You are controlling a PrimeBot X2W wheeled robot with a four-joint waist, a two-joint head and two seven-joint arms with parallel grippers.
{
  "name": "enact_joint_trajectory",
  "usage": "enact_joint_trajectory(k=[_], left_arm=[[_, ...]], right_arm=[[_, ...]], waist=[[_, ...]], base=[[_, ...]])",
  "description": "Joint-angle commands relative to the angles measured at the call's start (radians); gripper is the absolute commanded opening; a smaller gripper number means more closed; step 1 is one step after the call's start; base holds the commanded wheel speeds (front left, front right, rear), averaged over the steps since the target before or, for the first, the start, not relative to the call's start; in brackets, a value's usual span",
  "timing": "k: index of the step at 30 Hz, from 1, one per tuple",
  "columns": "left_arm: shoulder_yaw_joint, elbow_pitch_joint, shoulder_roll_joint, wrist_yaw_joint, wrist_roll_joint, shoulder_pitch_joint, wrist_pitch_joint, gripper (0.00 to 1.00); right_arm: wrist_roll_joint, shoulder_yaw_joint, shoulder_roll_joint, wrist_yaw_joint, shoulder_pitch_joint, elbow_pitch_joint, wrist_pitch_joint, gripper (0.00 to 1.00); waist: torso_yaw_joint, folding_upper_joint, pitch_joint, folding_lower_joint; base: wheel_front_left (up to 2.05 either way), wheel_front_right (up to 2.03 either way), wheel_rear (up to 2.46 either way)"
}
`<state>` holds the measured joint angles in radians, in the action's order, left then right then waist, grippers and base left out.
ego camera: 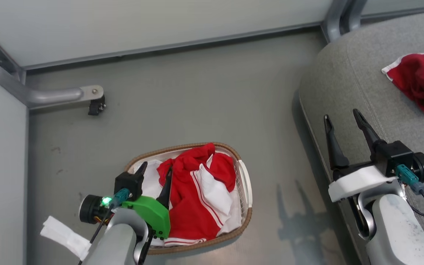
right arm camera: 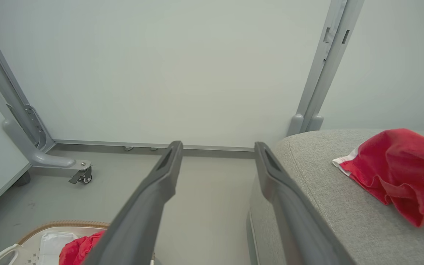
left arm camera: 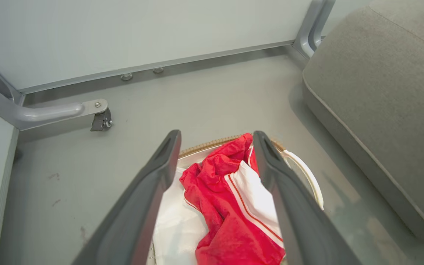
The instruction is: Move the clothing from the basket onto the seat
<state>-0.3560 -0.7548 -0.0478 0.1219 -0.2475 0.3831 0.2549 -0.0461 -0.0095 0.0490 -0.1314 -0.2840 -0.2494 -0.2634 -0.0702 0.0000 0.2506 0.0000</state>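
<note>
The red clothing [ego camera: 193,198] lies crumpled in the basket [ego camera: 249,217] on the floor, near and left. Another red bundle [ego camera: 416,81] rests on the seat [ego camera: 352,73] at the far right. The left gripper [ego camera: 156,166] hovers over the heap's left side, fingers apart and holding nothing. I judge it should come down on a thick red fold rather than the white liner [ego camera: 152,184], then close firmly before lifting clear of the rim. The right gripper [ego camera: 341,115] sits spread and empty by the seat's near edge. Count: one basket, one seat, two grippers and two red heaps; how many pieces are in each heap cannot be told.
</note>
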Motion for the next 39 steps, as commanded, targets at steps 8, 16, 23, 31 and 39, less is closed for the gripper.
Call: enact_joint_trajectory(k=[8, 16, 23, 31, 39], left_arm=[[-0.099, -0.244, -0.006, 0.004, 0.029, 0.19, -0.076, 1.0], [-0.123, -0.398, -0.015, -0.003, 0.042, 0.289, -0.105, 1.0], [-0.127, -0.464, -0.048, -0.018, 0.042, 0.352, -0.099, 1.0], [-0.114, -0.499, -0.074, -0.031, 0.015, 0.4, -0.12, 1.0], [-0.13, -0.515, -0.071, -0.018, 0.008, 0.413, -0.139, 0.04]], right_arm=[[-0.022, 0.041, 0.002, 0.001, -0.092, 0.071, -0.002, 1.0], [-0.067, 0.081, 0.002, 0.001, -0.132, 0.136, -0.002, 1.0], [-0.113, 0.102, 0.002, 0.001, -0.175, 0.167, -0.002, 1.0], [-0.144, 0.126, 0.002, 0.001, -0.207, 0.184, -0.002, 1.0], [-0.162, 0.142, 0.002, 0.001, -0.214, 0.17, -0.002, 1.0]], waist=[[-0.135, 0.0, 0.308, 0.0], [-0.189, 0.0, 0.442, 0.0], [-0.232, 0.0, 0.541, 0.0], [-0.263, 0.0, 0.612, 0.0], [-0.274, 0.0, 0.62, 0.0]], base=[[0.0, 0.0, 0.0], [0.0, 0.0, 0.0], [0.0, 0.0, 0.0], [0.0, 0.0, 0.0], [0.0, 0.0, 0.0]])
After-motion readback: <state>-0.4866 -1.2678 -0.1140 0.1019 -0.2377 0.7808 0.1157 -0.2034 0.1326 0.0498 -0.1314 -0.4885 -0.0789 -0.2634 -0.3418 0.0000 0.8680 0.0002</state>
